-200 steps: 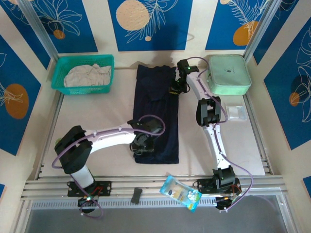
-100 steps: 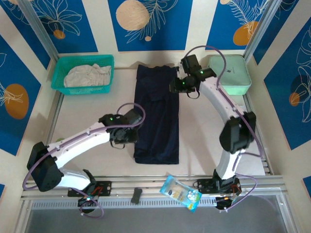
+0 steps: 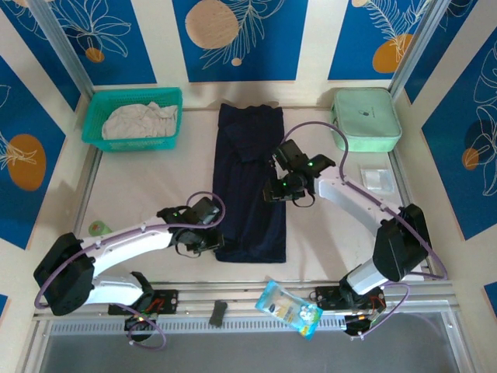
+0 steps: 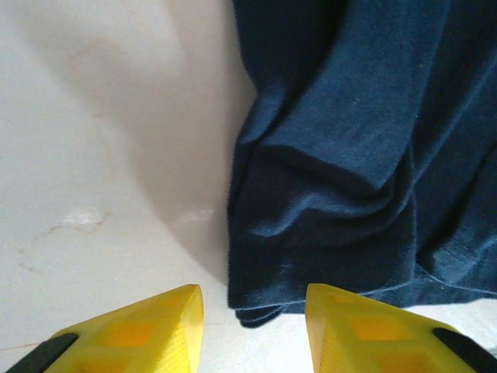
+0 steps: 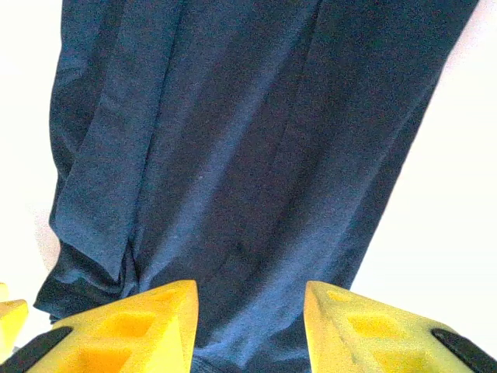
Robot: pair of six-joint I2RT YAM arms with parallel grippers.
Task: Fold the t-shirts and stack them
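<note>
Two grippers part-open, empty | left gripper (image 4: 252, 291) at navy shirt's (image 3: 250, 194) lower-left corner, centre frame | right gripper (image 5: 250, 287) above its right edge | pale shirt (image 3: 140, 120) in basket (image 3: 92, 124), upper left | risk: jaws pinch top layer only, so the fold slips apart

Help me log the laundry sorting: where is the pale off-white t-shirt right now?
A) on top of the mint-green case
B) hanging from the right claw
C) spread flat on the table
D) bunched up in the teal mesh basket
D: the off-white t-shirt lies crumpled inside the teal mesh basket at the table's far left corner, while the navy t-shirt lies in a long strip mid-table.
</note>
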